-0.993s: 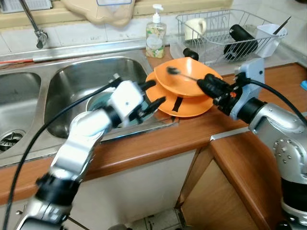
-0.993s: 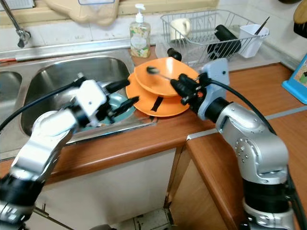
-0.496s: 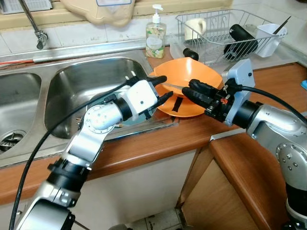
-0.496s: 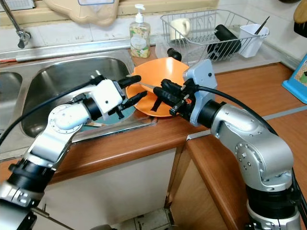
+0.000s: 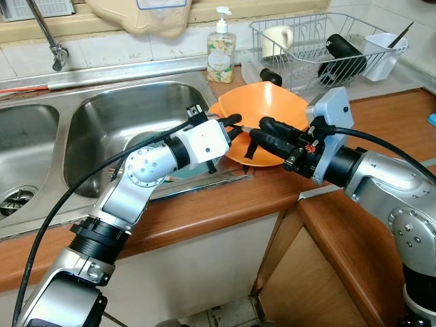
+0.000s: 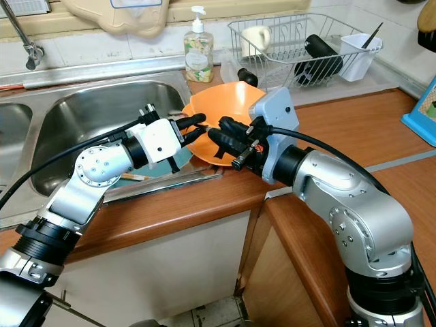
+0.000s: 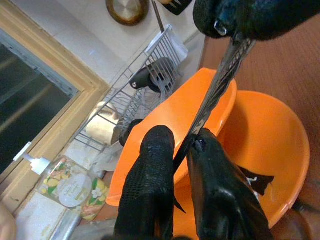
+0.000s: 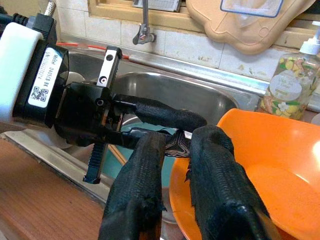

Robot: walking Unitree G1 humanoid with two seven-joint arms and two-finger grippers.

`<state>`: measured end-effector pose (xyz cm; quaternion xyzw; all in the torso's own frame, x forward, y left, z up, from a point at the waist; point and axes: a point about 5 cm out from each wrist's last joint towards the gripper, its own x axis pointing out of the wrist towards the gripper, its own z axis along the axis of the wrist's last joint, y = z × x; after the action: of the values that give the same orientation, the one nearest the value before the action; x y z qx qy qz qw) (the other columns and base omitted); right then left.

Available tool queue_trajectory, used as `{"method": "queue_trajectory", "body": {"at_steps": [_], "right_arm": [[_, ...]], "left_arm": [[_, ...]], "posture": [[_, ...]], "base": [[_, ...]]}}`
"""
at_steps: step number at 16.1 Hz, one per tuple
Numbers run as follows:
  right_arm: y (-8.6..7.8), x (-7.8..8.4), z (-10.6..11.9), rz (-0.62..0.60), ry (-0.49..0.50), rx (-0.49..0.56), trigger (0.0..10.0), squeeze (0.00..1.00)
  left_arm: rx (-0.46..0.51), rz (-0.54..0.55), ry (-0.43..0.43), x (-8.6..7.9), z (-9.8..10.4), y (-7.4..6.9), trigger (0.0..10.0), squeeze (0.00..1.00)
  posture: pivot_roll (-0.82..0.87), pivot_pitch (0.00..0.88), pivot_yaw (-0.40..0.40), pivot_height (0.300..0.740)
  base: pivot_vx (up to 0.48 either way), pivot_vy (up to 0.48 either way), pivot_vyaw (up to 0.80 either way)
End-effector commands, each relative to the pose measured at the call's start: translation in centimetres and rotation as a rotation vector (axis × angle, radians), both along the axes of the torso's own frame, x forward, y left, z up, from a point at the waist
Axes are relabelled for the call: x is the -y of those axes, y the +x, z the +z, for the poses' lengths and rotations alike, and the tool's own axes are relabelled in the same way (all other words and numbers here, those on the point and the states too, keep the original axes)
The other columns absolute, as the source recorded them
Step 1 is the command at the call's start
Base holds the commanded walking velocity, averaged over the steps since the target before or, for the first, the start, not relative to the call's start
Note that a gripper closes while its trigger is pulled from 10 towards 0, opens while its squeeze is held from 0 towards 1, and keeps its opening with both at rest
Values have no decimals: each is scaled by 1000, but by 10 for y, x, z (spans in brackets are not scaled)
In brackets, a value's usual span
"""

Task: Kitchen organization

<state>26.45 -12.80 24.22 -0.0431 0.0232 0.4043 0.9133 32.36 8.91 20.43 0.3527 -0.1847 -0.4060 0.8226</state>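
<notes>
Two stacked orange bowls [image 5: 276,112] sit on the wooden counter at the sink's right edge, the upper one tilted. Both grippers meet just above their near-left rim. A thin metal utensil [image 7: 220,75] runs between them. My right gripper [image 5: 264,129] is shut on one end of it, coming in from the right. My left gripper [image 5: 235,127] reaches from the sink side and is shut on the other end, the shaft pinched between its fingers [image 7: 150,175]. In the right wrist view the utensil [image 8: 177,145] sits between my right fingers [image 8: 215,175], with the left gripper directly opposite.
A teal plate [image 8: 116,166] lies in the right sink basin [image 5: 109,116] under the left arm. Behind the bowls stand a soap bottle [image 5: 221,48] and a wire dish rack [image 5: 320,41] with a cup and utensils. The faucet [image 5: 51,41] is at far left.
My left gripper swung right from over the sink to the bowls and closed on the utensil. My right gripper moved left with the utensil.
</notes>
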Motion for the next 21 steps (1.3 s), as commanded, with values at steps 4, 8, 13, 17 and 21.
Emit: {"method": "queue_trajectory", "body": {"at_steps": [4, 8, 13, 17, 21], "right_arm": [[-1, -7, 6, 17, 7, 17, 10000, 0], [1, -10, 7, 22, 17, 22, 10000, 1000], [-2, -7, 7, 14, -4, 41, 10000, 0], [-5, -5, 4, 14, -7, 43, 10000, 0], [-15, -8, -6, 70, -46, 3, 10000, 0]], "left_arm": [[38, -12, 72, -2, 2, 2, 0, 0], [53, 16, 84, -9, 4, 5, 0, 0], [84, 125, 118, -38, 12, 14, 0, 0], [82, 281, 142, -75, 14, 22, 0, 0], [-64, 429, 255, -104, -14, 28, 0, 0]], "posture": [[-103, 0, 60, 740], [-103, 0, 60, 740], [-100, 0, 62, 740], [-95, 0, 62, 740], [-94, 0, 65, 740]], "base": [[0, 0, 0], [0, 0, 0], [0, 0, 0], [0, 0, 0], [0, 0, 0]]}}
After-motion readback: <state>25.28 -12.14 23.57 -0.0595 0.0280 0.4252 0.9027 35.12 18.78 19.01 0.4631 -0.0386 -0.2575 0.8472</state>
